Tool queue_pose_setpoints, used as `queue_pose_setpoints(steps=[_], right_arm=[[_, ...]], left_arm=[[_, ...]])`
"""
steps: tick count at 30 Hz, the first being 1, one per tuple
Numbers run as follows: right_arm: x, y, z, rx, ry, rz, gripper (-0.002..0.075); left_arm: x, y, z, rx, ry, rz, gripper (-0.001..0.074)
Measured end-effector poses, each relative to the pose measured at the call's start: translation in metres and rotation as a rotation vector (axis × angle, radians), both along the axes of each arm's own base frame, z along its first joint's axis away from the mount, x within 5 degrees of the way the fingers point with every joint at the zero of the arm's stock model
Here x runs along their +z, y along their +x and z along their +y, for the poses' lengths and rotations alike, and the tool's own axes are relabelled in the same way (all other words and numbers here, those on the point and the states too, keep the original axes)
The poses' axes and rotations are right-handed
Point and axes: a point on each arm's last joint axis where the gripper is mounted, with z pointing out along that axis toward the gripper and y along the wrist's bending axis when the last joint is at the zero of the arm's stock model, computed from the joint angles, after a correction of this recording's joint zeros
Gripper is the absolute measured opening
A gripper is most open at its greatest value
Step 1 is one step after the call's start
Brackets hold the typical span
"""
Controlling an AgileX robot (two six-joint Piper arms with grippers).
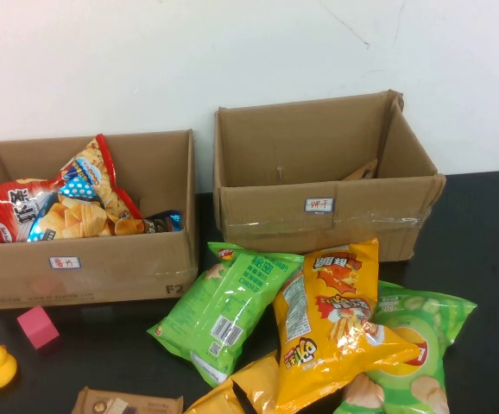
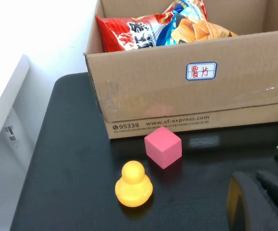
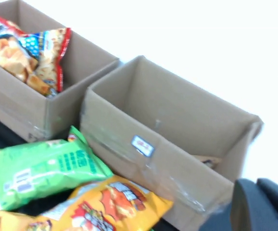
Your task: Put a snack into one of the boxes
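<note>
Snacks are piled on the desk (image 1: 491, 216) at 6 o'clock of the right box (image 1: 318, 172); nothing's been grabbed yet. Left gripper (image 2: 259, 202) and right gripper (image 3: 259, 204) are barely seen, both closed. Next, probably the yellow bag (image 1: 340, 319) gets approached.

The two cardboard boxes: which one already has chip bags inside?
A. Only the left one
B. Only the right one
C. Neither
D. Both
A: chip bags fill the left box, while the right box shows a brown packet inside; a bit of each claw edges into its wrist view, holding nothing.
</note>
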Motion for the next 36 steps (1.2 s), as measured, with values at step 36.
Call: queue_pose_setpoints(steps=[36], right_arm=[[-0.194,-0.092,-0.074,-0.512,0.174,0.028,-0.0001]], left_arm=[[0.000,0.000,0.000,0.002,-0.006,0.000,-0.0001]])
